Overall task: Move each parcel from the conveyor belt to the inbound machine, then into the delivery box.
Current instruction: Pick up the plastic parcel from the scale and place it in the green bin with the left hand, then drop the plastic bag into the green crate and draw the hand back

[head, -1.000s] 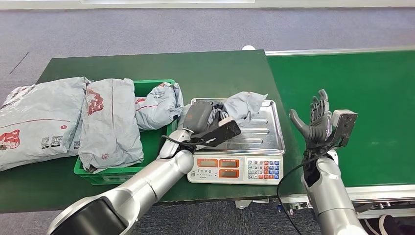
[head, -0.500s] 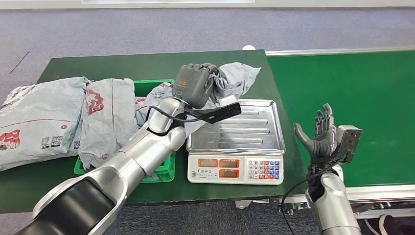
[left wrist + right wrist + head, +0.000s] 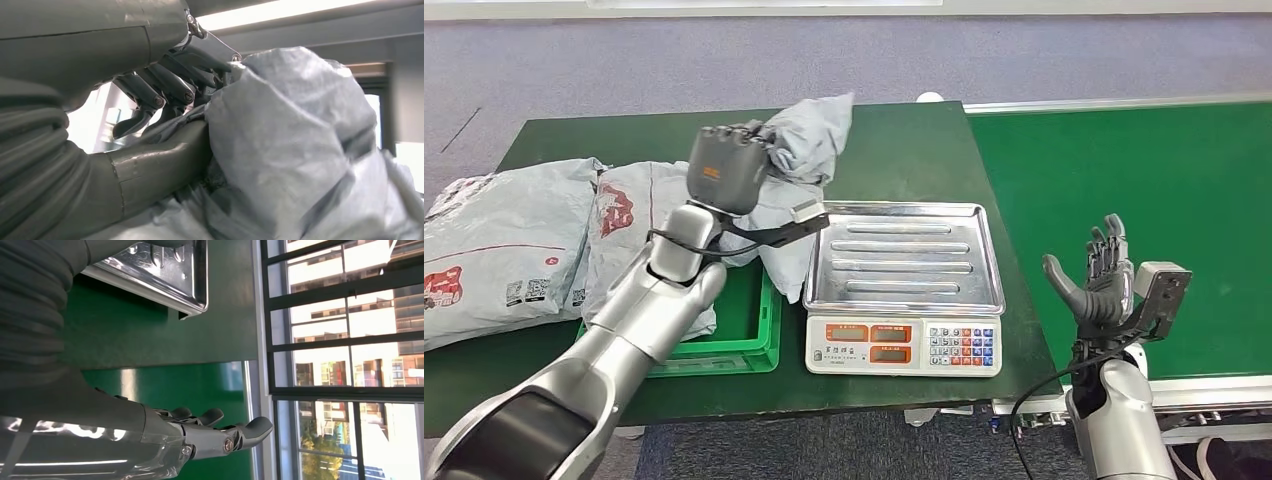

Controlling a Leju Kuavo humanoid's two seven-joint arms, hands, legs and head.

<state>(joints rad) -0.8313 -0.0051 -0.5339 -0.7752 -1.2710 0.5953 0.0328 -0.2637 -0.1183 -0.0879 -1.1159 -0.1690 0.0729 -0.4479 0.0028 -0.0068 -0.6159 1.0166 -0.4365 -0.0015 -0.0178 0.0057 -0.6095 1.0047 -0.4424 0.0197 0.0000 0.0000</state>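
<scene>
Head view: the left hand [image 3: 729, 167] was raised above the green delivery box [image 3: 742, 345], its fingers closed around a crumpled grey parcel [image 3: 809, 135]. The parcel hung clear of every surface, its upper end above the dark green table [image 3: 624, 135] and its lower folds draping down beside the wrist, over the box's right side. Left wrist view: the dark fingers [image 3: 165, 90] curled over the top of the parcel [image 3: 295, 145] while the thick thumb [image 3: 160, 160] pressed against it from the opposite side, so that the grasp was firm on the bag's gathered plastic.

The steel tray [image 3: 904, 257] of the inbound machine [image 3: 904, 345], a weighing scale with a keypad and three displays, lay bare just beside the box. Further grey parcels with red print [image 3: 504, 240] rested across the box's left part and on the table next to it.

The right hand [image 3: 1096, 282] stood upright near the front edge of the green conveyor belt [image 3: 1124, 170], released, fingers apart and extended, holding and touching nothing. Right wrist view: the same hand [image 3: 215, 432] showed its fingers spread over the belt, with a corner of the steel tray [image 3: 170, 275] visible and windows [image 3: 345, 360] beyond.
</scene>
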